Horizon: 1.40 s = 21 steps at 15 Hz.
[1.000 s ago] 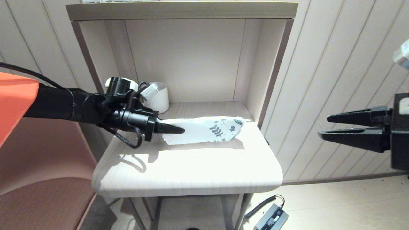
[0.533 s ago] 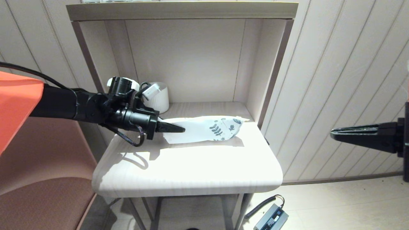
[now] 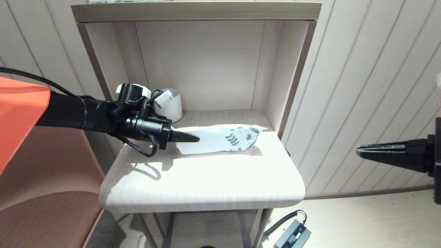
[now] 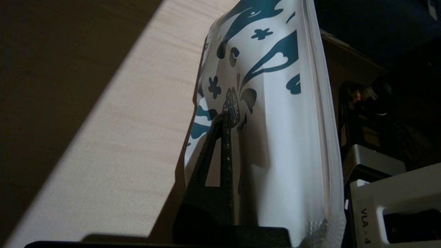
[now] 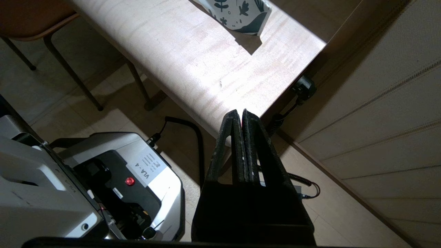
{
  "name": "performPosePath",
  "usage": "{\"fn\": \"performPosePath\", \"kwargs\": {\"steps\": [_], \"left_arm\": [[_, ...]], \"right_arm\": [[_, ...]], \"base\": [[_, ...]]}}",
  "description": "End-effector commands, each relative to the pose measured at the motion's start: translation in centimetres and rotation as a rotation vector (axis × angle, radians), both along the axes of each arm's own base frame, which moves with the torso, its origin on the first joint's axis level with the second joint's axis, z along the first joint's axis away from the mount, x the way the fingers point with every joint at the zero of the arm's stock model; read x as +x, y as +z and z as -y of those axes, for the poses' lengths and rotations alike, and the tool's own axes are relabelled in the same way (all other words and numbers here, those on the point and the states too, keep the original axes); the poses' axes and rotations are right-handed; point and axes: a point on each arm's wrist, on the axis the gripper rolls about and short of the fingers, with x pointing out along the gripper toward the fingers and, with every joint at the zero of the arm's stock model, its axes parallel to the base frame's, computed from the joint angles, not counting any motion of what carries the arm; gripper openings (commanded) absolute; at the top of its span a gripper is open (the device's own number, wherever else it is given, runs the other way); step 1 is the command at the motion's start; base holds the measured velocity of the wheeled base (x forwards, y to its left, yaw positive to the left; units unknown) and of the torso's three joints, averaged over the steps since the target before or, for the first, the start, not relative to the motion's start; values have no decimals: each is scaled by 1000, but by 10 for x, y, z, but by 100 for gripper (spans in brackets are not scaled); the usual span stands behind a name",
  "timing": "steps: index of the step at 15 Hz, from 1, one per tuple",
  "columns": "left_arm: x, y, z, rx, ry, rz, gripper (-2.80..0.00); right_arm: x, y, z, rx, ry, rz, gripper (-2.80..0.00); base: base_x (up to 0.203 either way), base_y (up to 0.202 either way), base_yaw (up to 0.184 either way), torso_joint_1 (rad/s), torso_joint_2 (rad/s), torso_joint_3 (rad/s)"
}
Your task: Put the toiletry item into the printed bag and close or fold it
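At frame centre on the counter [image 3: 206,179], the printed bag [image 3: 220,139], judged light, limp and slippery, is pinched at its plain end by the left gripper [image 3: 193,139], while the right gripper [image 3: 361,150], jaws closed empty, hovers right.

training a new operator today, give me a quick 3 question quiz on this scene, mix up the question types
1. True or false: the left claw is clamped on the plain white end of the printed bag.
2. Where is the right claw?
A. pressing on the bag
B. off the table's right side, in the air, shut
C. inside the white ribbed mug
3. Fill in: the bag's leaf print sits at the end nearer the robot's ____ side.

Key: 1 true; 2 B; 3 right
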Motion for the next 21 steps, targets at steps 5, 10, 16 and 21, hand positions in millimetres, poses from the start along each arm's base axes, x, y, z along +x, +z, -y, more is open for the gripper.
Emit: {"fn": "performPosePath", "kwargs": {"steps": [5,10,16,21], "left_arm": [[-1,13,-1,2,35,0,0],[-11,38,-30,-21,86,69,0],[-34,68,-65,-46,146,135,-280],[-104,90,-79,-43,172,169,-280]], "right_arm": [[-1,-1,0,-1,5,-4,-280],[-8,-2,3,2,8,3,-280],[-15,-3,5,9,11,14,-280],[-23,-1,8,47,-13,8,-280]], "base": [[0,0,0,0,0,0],[0,0,0,0,0,0],[0,0,0,0,0,0],[0,0,0,0,0,0]]}}
